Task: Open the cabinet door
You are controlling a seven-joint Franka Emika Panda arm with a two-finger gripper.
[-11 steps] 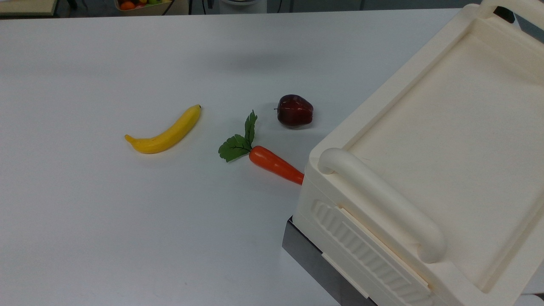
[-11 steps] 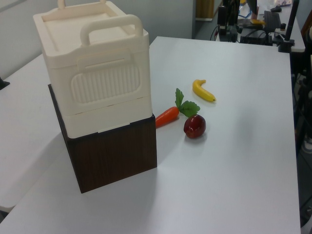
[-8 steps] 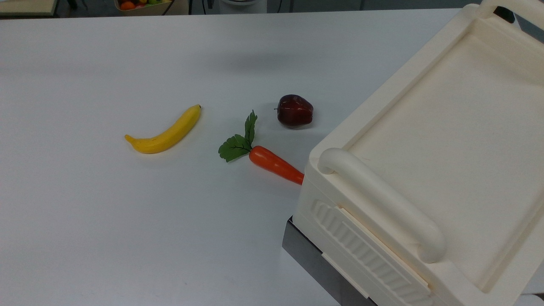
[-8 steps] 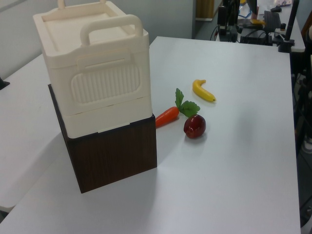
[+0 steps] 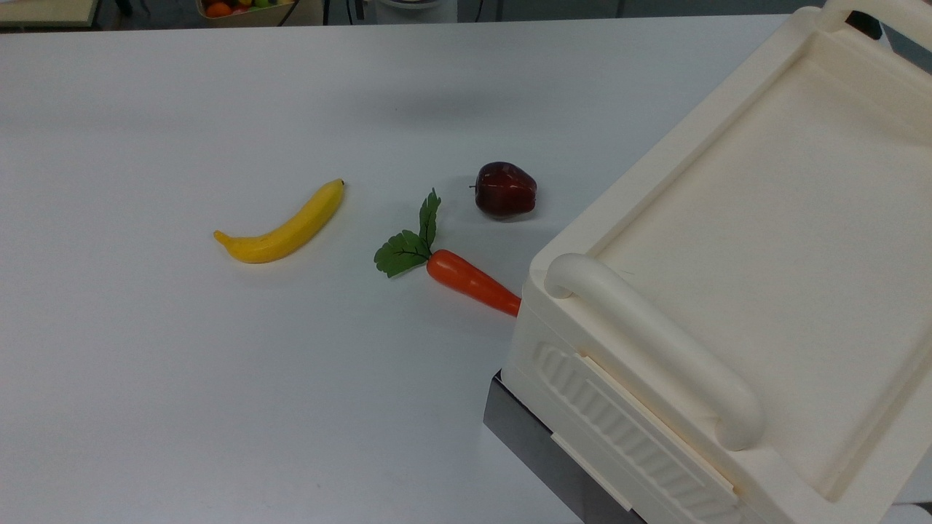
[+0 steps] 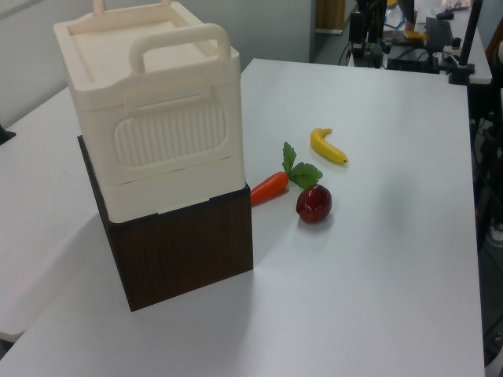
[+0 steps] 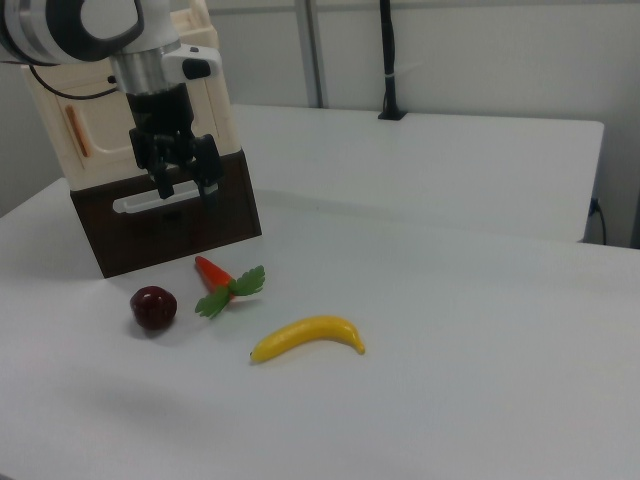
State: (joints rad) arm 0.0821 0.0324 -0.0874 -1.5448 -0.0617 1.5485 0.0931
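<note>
Fruit lies on the white table (image 5: pixel 145 400): a banana (image 5: pixel 282 225), a carrot (image 5: pixel 466 280) with green leaves, and a dark red apple (image 5: pixel 505 190), the carrot's tip at the cabinet (image 5: pixel 735 240). In the right view, the gripper (image 7: pixel 183 186) hangs in front of the cabinet's face at the far left, its fingers (image 7: pixel 160 183) spread apart and holding nothing (a pale bar handle shows just behind them). The cabinet door (image 7: pixel 110 125) with its copper strip sits flush, still closed.
</note>
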